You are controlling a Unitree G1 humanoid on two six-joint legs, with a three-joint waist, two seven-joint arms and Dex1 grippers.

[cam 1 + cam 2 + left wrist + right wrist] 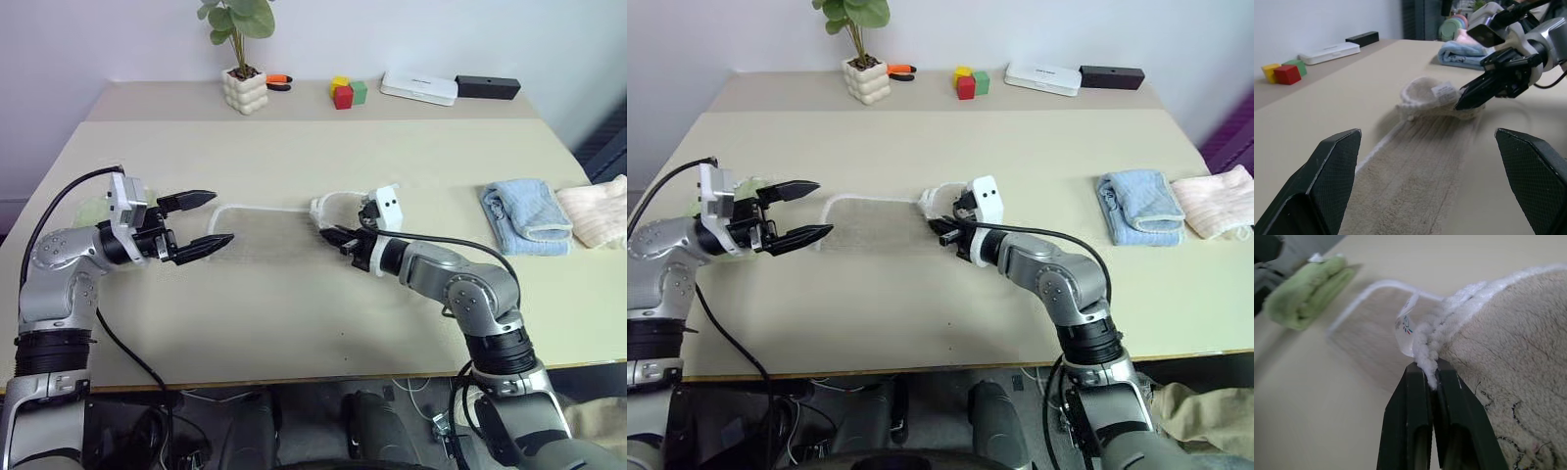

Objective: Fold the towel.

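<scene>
Towel on beige table — edge in right hand's pinch, left hand agape.

Bench front strip was bare, open for passage. Towel lay between both grippers. Blue folded towel blocked the right side, green folded towel the left.
</scene>
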